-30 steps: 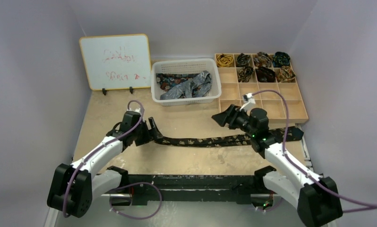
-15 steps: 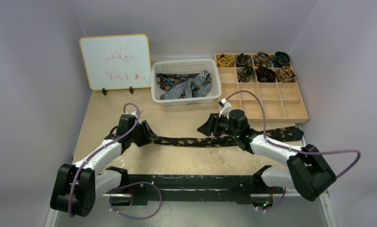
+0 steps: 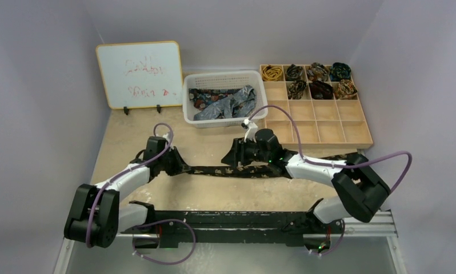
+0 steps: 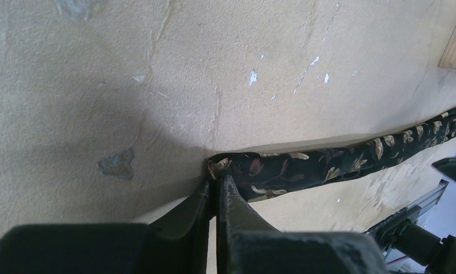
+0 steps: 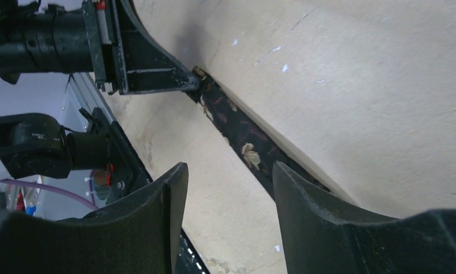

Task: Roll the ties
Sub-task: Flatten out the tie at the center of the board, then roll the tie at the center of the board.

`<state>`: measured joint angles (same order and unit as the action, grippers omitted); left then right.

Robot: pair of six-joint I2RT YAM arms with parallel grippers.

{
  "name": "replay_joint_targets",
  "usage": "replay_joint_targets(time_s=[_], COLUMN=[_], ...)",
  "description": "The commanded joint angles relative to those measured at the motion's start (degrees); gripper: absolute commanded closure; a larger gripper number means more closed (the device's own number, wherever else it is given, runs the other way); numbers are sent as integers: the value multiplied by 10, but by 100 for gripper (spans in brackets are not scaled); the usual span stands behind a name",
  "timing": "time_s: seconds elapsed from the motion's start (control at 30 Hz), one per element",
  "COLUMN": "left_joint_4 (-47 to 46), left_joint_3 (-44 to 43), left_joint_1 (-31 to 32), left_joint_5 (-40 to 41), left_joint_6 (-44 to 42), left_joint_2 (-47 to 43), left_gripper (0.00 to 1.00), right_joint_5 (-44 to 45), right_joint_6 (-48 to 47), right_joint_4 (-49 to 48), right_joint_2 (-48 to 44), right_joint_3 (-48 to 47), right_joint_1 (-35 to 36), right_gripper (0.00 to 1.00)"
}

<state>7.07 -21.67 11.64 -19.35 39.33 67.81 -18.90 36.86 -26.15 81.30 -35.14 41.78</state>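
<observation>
I am at the opening of rolling 1 tie [image 3: 214,170]. It lies flat and stretched along the surface [image 3: 214,145], on the near side of the white basket [image 3: 226,122].

My left hand [image 4: 217,181] is pinched tight on the tie's narrow tip, which sits nearer than the basket's left corner. My right hand [image 5: 228,171] stands wide and empty, low over the strip below the basket's right end, with the fabric running under the gap between its fingers.

7 rolled coils [image 3: 320,88] sit in the wooden tray [image 3: 328,123] beside the basket, and loose ties [image 3: 226,105] wait inside the basket.

Next, I judge, the pinched tip must be turned over onto the strip to seed a coil. My right hand would press the fabric down so it does not slide. The grip is thin, so the tip could slip out.
</observation>
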Motion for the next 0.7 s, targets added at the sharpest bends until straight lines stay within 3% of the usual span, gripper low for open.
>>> replay_joint_targets(time_s=[0.0, 0.2, 0.4, 0.57, 0.67], left_joint_4=[0, 2, 13, 21, 24], left_joint_3=[-10, 0, 14, 31, 35], left_joint_1=[-3, -3, -3, -4, -4], left_joint_5=[4, 15, 30, 47, 50], left_joint_6=[-18, -15, -6, 4, 10], left_joint_2=[6, -27, -77, -131, -141], left_gripper=[100, 97, 53, 38, 31], right_joint_5=[37, 108, 153, 262, 281], right_joint_6=[-2, -10, -2, -9, -45], right_joint_4=[18, 77, 95, 198, 159], right_joint_2=[9, 21, 13, -22, -59], right_joint_3=[-37, -89, -117, -167, -138], right_joint_1=[39, 71, 77, 77, 76], right_gripper=[41, 37, 30, 22, 13])
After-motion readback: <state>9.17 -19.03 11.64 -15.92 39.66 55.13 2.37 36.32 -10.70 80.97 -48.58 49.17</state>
